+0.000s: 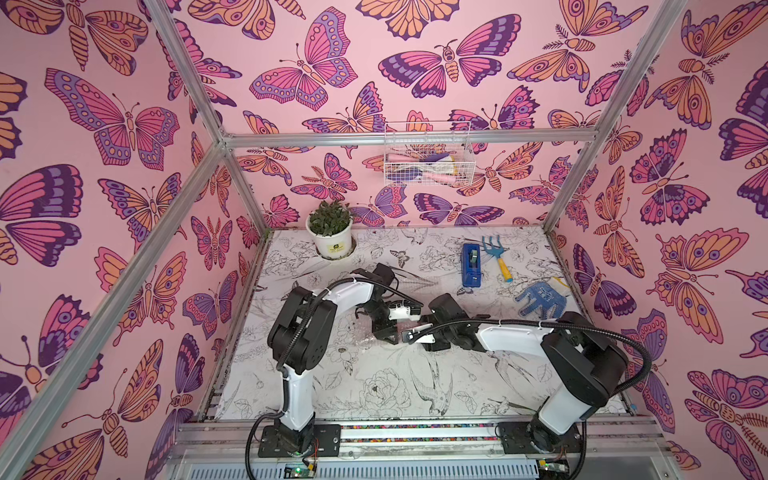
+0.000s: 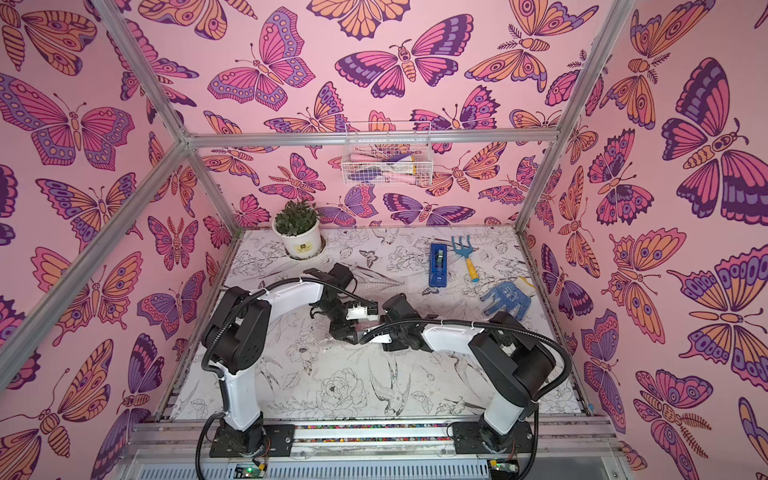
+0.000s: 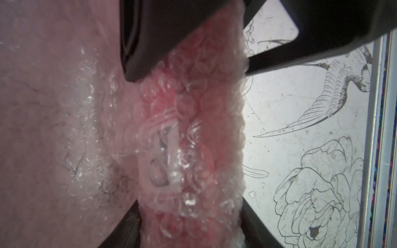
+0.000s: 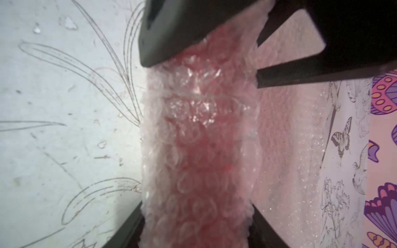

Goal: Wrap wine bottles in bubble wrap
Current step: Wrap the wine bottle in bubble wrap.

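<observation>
Left pincer (image 3: pixel 190 75): pinching the bubble wrap (image 3: pixel 193 193) roll
Right pincer (image 4: pixel 202 72): pinching the same roll
Bottle (image 4: pixel 199 163): red, inside the roll

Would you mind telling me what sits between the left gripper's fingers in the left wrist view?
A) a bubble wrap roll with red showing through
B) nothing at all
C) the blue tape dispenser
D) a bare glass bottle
A: in the left wrist view the bubble wrap roll, red showing through its bubbles, runs between the fingers of the left gripper, which press on its sides.
</observation>
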Controlling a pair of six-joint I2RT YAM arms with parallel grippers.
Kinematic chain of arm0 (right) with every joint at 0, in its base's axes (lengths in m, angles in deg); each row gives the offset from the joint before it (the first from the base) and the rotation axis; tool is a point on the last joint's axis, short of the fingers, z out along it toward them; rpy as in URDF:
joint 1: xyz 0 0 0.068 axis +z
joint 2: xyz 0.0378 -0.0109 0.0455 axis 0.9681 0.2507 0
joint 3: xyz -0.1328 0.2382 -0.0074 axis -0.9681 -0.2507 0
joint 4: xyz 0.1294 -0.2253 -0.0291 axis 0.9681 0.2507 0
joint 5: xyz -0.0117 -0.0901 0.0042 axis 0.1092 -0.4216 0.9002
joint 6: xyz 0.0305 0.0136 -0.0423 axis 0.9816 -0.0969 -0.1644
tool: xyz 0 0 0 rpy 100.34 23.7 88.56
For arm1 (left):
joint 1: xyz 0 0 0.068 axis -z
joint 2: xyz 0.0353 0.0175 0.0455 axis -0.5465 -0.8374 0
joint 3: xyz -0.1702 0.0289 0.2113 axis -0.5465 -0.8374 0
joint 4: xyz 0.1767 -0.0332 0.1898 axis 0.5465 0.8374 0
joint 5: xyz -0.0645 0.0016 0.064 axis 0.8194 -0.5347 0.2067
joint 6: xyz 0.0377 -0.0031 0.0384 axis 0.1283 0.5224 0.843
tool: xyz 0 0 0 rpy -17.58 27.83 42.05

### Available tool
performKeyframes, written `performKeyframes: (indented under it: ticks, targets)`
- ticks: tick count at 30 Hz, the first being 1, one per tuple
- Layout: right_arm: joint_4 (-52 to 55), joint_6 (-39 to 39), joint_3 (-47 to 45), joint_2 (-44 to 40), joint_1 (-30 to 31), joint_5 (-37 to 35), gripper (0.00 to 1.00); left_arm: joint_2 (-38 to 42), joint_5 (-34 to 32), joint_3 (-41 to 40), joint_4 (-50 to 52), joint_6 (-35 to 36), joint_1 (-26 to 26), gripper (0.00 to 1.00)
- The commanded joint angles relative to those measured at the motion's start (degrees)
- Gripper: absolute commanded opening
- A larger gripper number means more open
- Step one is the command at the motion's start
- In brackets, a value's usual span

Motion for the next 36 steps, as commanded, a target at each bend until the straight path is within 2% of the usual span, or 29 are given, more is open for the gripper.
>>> performKeyframes:
  ticks: [1,4,6,7,11,14,17,19,23,26,29,31,36]
  targets:
    - [9.3,0.2,1.4,3.1,0.2,0.0,0.48,0.2,0.8,-0.4,6.1,0.8,-1.1,0.61]
    - [12.2,0.4,2.8,3.5,-0.1,0.4,0.35,4.2,1.6,-2.1,1.5,-1.1,-2.5,0.70]
    - [14.2,0.4,3.5,3.4,-0.4,1.0,0.29,8.3,2.1,-4.3,-3.3,-3.0,-3.7,0.79]
    - [15.4,0.5,3.8,3.5,-0.4,1.4,0.26,10.9,2.4,-5.8,-6.3,-4.0,-4.4,0.98]
    - [20.2,1.1,6.5,4.3,-0.7,2.7,0.14,21.3,1.8,-12.2,-16.9,-7.8,-7.3,1.00]
    - [25.6,2.0,9.7,4.8,-1.5,5.4,0.06,29.8,-1.9,-18.5,-24.6,-10.0,-8.4,0.99]
    - [34.8,3.8,15.4,6.5,-3.5,10.4,0.05,38.4,-5.4,-27.5,-32.6,-9.0,-8.1,1.00]
    - [42.7,4.8,20.1,8.8,-4.9,14.0,0.03,44.1,-11.0,-32.6,-36.3,-6.4,-6.2,0.99]
    - [53.5,7.5,28.1,14.1,-7.2,19.0,0.01,50.8,-21.9,-41.1,-40.4,1.2,1.0,1.00]
    - [57.7,8.8,31.3,17.1,-8.1,20.6,0.00,52.8,-25.7,-45.6,-44.4,2.0,6.5,1.00]
    - [60.0,9.5,33.1,18.9,-8.5,21.6,0.00,51.1,-28.6,-49.2,-50.8,3.1,12.0,1.00]
    - [61.4,9.8,34.3,19.9,-8.8,22.5,0.01,47.4,-30.5,-50.2,-55.7,4.3,14.7,1.00]
    - [63.4,10.4,36.6,21.5,-9.4,23.8,0.02,36.0,-31.2,-47.7,-64.1,7.6,17.6,1.00]
